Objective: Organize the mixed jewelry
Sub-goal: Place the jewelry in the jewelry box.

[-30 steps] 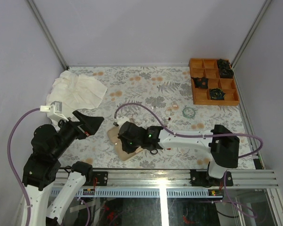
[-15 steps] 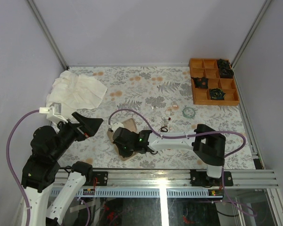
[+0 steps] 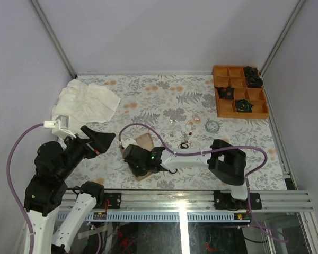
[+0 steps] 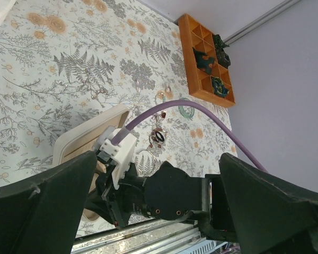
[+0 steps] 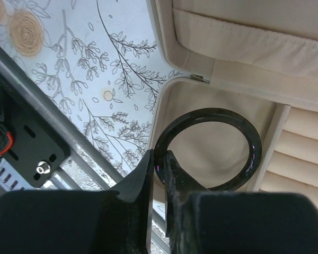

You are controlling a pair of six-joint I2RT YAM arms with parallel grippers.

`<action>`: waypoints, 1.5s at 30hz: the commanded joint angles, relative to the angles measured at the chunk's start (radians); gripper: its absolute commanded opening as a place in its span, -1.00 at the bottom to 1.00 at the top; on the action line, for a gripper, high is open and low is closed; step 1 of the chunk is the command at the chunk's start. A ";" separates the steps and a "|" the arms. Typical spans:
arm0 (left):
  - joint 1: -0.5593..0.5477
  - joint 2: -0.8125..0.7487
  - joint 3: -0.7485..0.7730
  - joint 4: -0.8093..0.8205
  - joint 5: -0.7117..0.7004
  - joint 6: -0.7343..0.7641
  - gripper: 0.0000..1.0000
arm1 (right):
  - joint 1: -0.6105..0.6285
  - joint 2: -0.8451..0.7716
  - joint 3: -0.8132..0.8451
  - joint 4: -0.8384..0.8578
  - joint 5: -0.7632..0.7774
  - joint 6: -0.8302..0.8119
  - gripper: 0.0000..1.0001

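Observation:
My right gripper (image 5: 159, 156) sits low over the near corner of the beige jewelry box (image 3: 144, 141), its narrow jaws on either side of the rim of a black bangle (image 5: 249, 153). The bangle lies in a smooth beige compartment (image 5: 212, 132) of the box. In the top view the right gripper (image 3: 140, 161) covers that corner. Loose jewelry stays on the cloth to the right: a small black ring (image 3: 185, 144), red earrings (image 3: 191, 125) and a teal bracelet (image 3: 212, 126). Raised at the near left, my left gripper (image 3: 103, 138) is open and holds nothing.
An orange compartment tray (image 3: 221, 95) with dark rosette items stands at the far right. A crumpled white cloth (image 3: 87, 100) lies at the far left. The metal rail (image 3: 180, 198) runs just below the box. The right arm's purple cable (image 4: 169, 108) arches over the box.
The right gripper has slid left and toward the near edge over the box, carrying the bangle down into the corner compartment. The left arm has barely moved.

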 commanded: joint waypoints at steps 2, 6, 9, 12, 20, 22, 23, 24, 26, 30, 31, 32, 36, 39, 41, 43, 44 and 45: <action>0.005 -0.011 0.004 -0.007 -0.005 0.018 1.00 | 0.023 0.017 0.071 -0.041 0.084 -0.009 -0.52; 0.004 -0.016 -0.001 -0.007 -0.005 0.017 1.00 | 0.035 0.026 0.092 -0.068 0.119 -0.015 -0.37; 0.005 -0.016 -0.001 -0.007 -0.004 0.017 1.00 | 0.041 0.026 0.103 -0.080 0.128 -0.019 -0.27; 0.005 -0.019 -0.003 -0.007 -0.005 0.018 1.00 | 0.050 0.007 0.104 -0.083 0.135 -0.025 -0.22; 0.003 -0.001 -0.007 -0.003 0.008 0.021 0.99 | 0.063 -0.163 0.049 -0.112 0.193 -0.025 -0.10; 0.005 0.002 -0.006 0.000 0.013 0.024 1.00 | 0.064 -0.220 0.010 -0.122 0.214 -0.020 -0.05; 0.006 0.003 -0.004 0.002 0.014 0.027 1.00 | 0.064 -0.250 -0.014 -0.125 0.224 -0.016 -0.05; 0.005 0.005 -0.002 0.001 0.012 0.030 1.00 | 0.064 -0.277 -0.036 -0.129 0.234 -0.011 -0.05; 0.004 0.016 0.007 0.001 0.009 0.039 1.00 | 0.064 -0.337 -0.075 -0.154 0.273 0.002 -0.06; 0.004 0.071 0.012 0.022 -0.001 0.053 1.00 | 0.057 -0.425 -0.118 -0.236 0.363 0.002 -0.05; 0.004 0.085 0.009 0.036 -0.001 0.053 1.00 | 0.047 -0.436 -0.121 -0.265 0.378 -0.001 -0.05; 0.004 0.098 0.006 0.052 -0.002 0.051 1.00 | 0.025 -0.450 -0.123 -0.294 0.399 -0.002 -0.05; 0.005 0.147 0.007 0.119 -0.023 0.044 1.00 | -0.145 -0.537 -0.213 -0.255 0.298 -0.031 -0.07; 0.006 0.164 0.000 0.157 -0.052 0.039 0.99 | -0.290 -0.573 -0.264 -0.207 0.222 -0.075 -0.10; 0.005 0.173 -0.011 0.181 -0.072 0.032 1.00 | -0.360 -0.562 -0.257 -0.202 0.192 -0.104 -0.12; 0.005 0.183 -0.027 0.207 -0.091 0.028 1.00 | -0.425 -0.533 -0.242 -0.191 0.158 -0.124 -0.14; 0.004 0.188 -0.037 0.222 -0.097 0.026 1.00 | -0.454 -0.514 -0.234 -0.179 0.136 -0.134 -0.15; 0.005 0.194 -0.049 0.237 -0.104 0.025 1.00 | -0.485 -0.489 -0.221 -0.169 0.117 -0.140 -0.18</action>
